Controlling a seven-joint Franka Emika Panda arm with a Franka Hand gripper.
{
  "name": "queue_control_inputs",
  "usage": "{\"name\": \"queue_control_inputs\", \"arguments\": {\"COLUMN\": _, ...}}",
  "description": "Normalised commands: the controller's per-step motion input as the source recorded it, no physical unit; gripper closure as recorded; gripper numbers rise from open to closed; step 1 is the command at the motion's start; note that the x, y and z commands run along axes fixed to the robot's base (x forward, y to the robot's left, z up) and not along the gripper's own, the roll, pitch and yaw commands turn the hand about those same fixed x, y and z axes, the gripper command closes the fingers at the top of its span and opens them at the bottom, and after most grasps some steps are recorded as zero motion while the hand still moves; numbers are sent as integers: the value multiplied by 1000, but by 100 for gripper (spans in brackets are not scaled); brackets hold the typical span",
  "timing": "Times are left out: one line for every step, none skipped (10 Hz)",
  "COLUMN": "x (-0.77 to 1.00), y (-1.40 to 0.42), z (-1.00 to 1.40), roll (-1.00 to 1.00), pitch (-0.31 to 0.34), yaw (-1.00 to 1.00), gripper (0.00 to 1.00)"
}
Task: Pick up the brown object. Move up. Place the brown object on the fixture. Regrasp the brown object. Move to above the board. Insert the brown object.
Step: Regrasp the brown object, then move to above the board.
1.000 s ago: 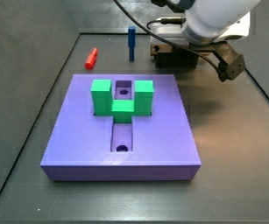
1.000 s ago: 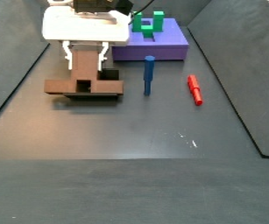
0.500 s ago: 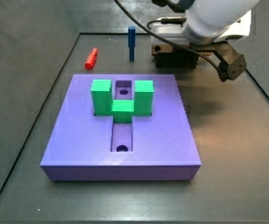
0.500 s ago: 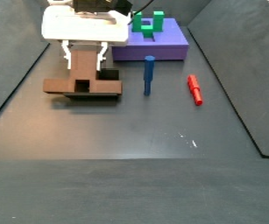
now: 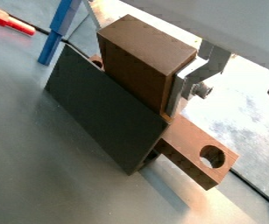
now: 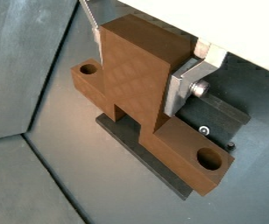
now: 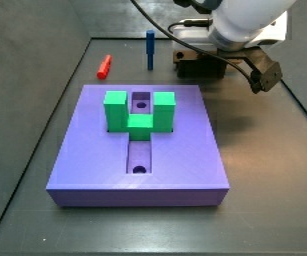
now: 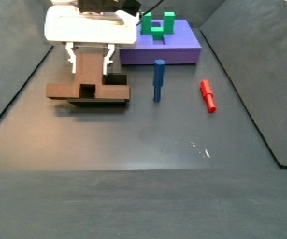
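Observation:
The brown object (image 8: 77, 91) lies across the fixture (image 8: 110, 97) at the left of the floor, its flat bar showing a round hole at each end (image 6: 207, 159). Its upright block (image 5: 143, 57) stands between my fingers. My gripper (image 8: 92, 66) is directly above the fixture and shut on that block; one silver finger (image 6: 186, 86) presses its side, the opposite finger shows on its other side. The fixture's dark wall (image 5: 102, 109) stands against the block. The purple board (image 7: 176, 150) with its green U-shaped piece (image 7: 140, 112) lies apart from the gripper (image 7: 212, 62).
A blue peg (image 8: 160, 80) stands upright between the fixture and a red peg (image 8: 208, 94) lying on the floor. In a side view both pegs (image 7: 150, 48) (image 7: 102, 66) sit behind the board. Dark walls bound the floor on both sides.

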Motion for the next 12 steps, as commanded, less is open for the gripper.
{"name": "queue_control_inputs", "arguments": {"x": 0, "y": 0, "z": 0, "roll": 0, "pitch": 0, "yaw": 0, "gripper": 100}}
{"name": "queue_control_inputs", "arguments": {"x": 0, "y": 0, "z": 0, "roll": 0, "pitch": 0, "yaw": 0, "gripper": 100}}
{"name": "queue_control_inputs", "arguments": {"x": 0, "y": 0, "z": 0, "roll": 0, "pitch": 0, "yaw": 0, "gripper": 100}}
{"name": "queue_control_inputs", "arguments": {"x": 0, "y": 0, "z": 1400, "roll": 0, "pitch": 0, "yaw": 0, "gripper": 100}}
{"name": "queue_control_inputs", "arguments": {"x": -16, "y": -28, "z": 1400, "roll": -15, "pitch": -10, "yaw": -74, "gripper": 100}}
{"name": "queue_control_inputs", "arguments": {"x": -32, "y": -25, "z": 1400, "roll": -39, "pitch": -20, "yaw": -73, "gripper": 100}}
{"name": "queue_control_inputs", "arguments": {"x": -29, "y": -8, "z": 1400, "roll": -12, "pitch": -13, "yaw": -46, "gripper": 100}}
{"name": "queue_control_inputs", "arguments": {"x": -16, "y": -24, "z": 1400, "roll": -12, "pitch": 40, "yaw": -46, "gripper": 100}}
{"name": "queue_control_inputs", "arguments": {"x": -20, "y": -28, "z": 1400, "roll": -4, "pitch": 57, "yaw": -42, "gripper": 100}}
{"name": "queue_control_inputs", "arguments": {"x": -19, "y": -31, "z": 1400, "roll": -2, "pitch": 66, "yaw": -18, "gripper": 100}}
{"name": "queue_control_inputs", "arguments": {"x": 8, "y": -18, "z": 783, "roll": -6, "pitch": 86, "yaw": -7, "gripper": 100}}
{"name": "queue_control_inputs", "arguments": {"x": 36, "y": -18, "z": 427, "roll": 6, "pitch": 100, "yaw": 7, "gripper": 100}}
